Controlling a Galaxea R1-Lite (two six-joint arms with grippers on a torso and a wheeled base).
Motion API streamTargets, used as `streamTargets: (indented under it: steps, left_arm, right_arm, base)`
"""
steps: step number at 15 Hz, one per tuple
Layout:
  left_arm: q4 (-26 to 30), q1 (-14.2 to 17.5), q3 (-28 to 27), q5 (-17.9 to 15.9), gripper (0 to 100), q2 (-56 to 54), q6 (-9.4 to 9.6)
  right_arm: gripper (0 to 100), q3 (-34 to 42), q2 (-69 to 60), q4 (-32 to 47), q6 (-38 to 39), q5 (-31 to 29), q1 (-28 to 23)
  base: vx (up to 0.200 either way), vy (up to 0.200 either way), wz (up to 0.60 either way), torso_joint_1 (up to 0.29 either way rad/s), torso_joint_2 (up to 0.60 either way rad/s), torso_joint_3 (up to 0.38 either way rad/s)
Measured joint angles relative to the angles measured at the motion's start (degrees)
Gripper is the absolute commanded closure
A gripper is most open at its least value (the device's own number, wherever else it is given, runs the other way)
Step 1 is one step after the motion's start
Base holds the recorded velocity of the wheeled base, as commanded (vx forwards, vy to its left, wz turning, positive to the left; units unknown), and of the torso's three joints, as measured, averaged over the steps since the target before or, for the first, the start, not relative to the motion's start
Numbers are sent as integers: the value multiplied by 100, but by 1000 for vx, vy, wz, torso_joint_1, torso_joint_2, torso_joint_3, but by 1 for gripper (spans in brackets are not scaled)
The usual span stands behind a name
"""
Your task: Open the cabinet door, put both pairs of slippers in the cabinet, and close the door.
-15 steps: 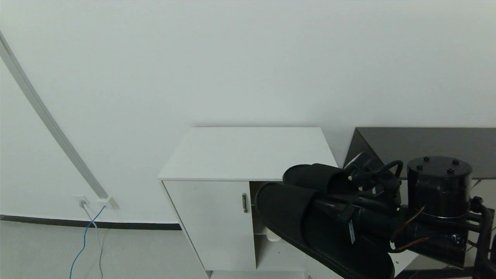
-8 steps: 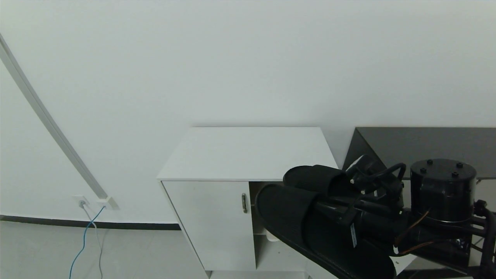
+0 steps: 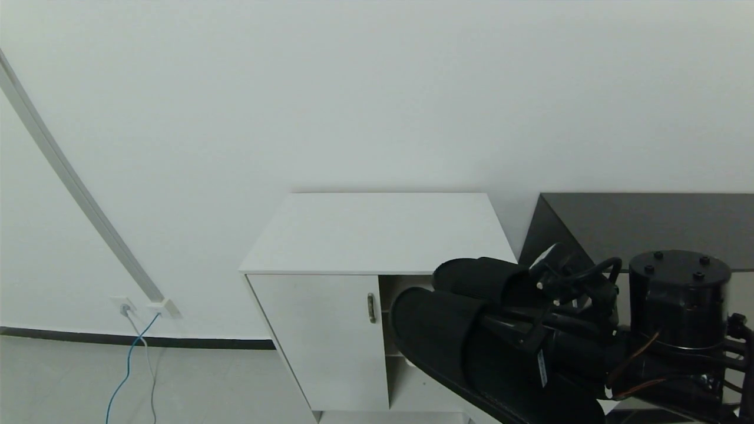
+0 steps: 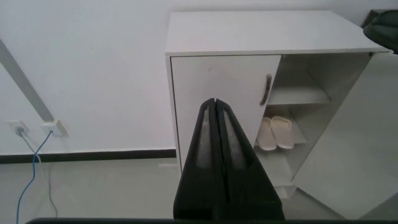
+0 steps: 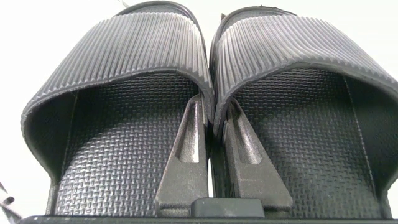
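Note:
A white cabinet [image 3: 377,232] stands against the wall. Its left door [image 3: 330,335] is closed and its right door [image 4: 364,149] is swung open. Inside, a pair of white slippers [image 4: 277,133] lies on a lower shelf. In front of the open half, my right gripper [image 5: 214,152] is shut on a pair of black ribbed slippers [image 5: 205,68], pinching their two inner edges together. In the head view the black slippers [image 3: 447,318] hang at the cabinet's upper right front. My left gripper [image 4: 215,143] is shut with nothing in it, back from the closed door.
A dark table [image 3: 648,218] adjoins the cabinet on the right. A wall socket [image 3: 125,306] with a blue cable sits low on the left, under a slanted white conduit [image 3: 76,182]. Open floor [image 3: 177,383] lies left of the cabinet.
My right arm has sunk slightly down and to the right, carrying the black slippers with it. The cabinet has not moved.

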Motion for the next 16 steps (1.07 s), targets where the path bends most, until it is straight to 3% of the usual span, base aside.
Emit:
streamTargets:
  steps: [16]
  left_arm:
    - [0,2,0,-2,100,0,-11]
  right_arm:
    - [100,88,-43,4,-38,-60,112]
  base:
    - [0,0,0,-160,367,202]
